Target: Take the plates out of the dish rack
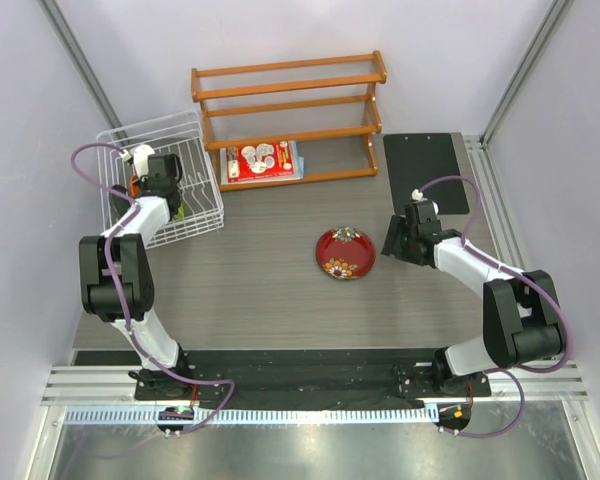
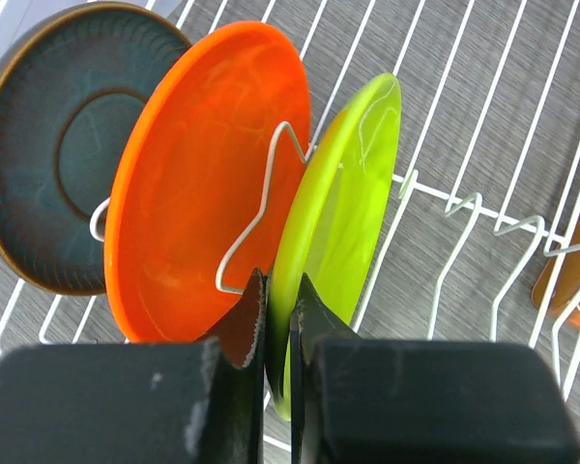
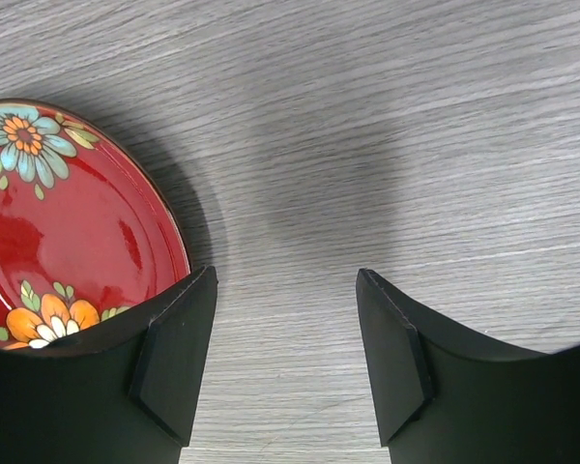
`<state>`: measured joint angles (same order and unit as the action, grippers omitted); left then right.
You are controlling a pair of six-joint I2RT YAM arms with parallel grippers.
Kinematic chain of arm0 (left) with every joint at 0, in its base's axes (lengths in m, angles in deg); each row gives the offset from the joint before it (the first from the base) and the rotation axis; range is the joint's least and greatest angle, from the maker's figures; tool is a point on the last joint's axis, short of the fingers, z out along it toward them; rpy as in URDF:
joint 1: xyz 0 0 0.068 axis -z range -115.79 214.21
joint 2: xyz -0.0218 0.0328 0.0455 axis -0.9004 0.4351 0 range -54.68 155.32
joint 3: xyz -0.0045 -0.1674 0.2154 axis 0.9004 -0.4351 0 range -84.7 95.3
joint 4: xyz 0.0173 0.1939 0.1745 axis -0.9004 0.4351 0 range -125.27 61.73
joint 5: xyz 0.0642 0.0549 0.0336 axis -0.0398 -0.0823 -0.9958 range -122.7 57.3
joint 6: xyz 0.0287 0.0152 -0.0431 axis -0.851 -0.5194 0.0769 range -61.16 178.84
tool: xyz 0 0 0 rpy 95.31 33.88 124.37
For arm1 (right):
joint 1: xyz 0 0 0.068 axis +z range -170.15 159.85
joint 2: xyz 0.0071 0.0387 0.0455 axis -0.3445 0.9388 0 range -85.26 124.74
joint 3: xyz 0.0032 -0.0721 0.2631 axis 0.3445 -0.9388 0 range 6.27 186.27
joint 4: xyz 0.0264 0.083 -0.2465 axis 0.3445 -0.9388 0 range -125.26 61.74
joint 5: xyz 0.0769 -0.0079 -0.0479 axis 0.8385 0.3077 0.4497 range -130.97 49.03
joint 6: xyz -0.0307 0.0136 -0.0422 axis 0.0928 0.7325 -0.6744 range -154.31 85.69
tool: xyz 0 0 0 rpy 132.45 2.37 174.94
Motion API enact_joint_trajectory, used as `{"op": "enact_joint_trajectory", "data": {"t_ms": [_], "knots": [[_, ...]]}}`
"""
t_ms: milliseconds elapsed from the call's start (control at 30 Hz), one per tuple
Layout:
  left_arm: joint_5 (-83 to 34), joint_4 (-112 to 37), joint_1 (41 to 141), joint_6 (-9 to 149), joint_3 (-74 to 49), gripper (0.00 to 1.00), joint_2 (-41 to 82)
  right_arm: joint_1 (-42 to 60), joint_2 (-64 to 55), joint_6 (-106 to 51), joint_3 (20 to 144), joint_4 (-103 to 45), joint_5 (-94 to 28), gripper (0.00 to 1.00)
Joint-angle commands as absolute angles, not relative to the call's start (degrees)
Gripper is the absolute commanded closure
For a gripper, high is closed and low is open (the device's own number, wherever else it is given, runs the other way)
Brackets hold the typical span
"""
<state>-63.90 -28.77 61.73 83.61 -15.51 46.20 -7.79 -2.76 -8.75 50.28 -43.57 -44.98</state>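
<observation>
In the left wrist view three plates stand on edge between the tines of the white wire dish rack (image 2: pixel 464 208): a blue-grey plate (image 2: pixel 53 155) at the left, an orange plate (image 2: pixel 188 184) in the middle, a lime green plate (image 2: pixel 343 208) at the right. My left gripper (image 2: pixel 279 304) is shut on the green plate's near rim. From above, the left gripper (image 1: pixel 158 175) sits inside the dish rack (image 1: pixel 195 125). The dark red floral plate (image 1: pixel 344 252) lies flat on the table. My right gripper (image 3: pixel 285 324) hovers open just right of the red plate (image 3: pixel 63 222), holding nothing.
A brown wooden three-tier shelf (image 1: pixel 290 100) stands at the back, with a red-and-white printed package (image 1: pixel 263 160) on its lowest tier. A black mat (image 1: pixel 425 165) lies at the back right. Grey walls close in on both sides.
</observation>
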Motion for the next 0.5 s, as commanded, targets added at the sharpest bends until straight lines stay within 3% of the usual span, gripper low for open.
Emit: {"op": "enact_joint_trajectory", "data": {"t_ms": [0, 267, 467], "knots": [[-63.38, -30.00, 61.30, 86.26, -15.88, 1.00, 42.01, -7.85, -5.62, -9.35, 49.60, -42.85, -46.50, 0.27], [-59.16, -25.79, 61.22, 84.33, -14.58, 1.00, 31.91, -7.85, -11.34, -9.62, 48.72, -43.29, -48.35, 0.20], [-47.76, -20.24, 61.30, 87.31, -13.15, 1.00, 22.59, -7.76, -13.98, -10.49, 49.95, -44.26, -47.66, 0.18]]}}
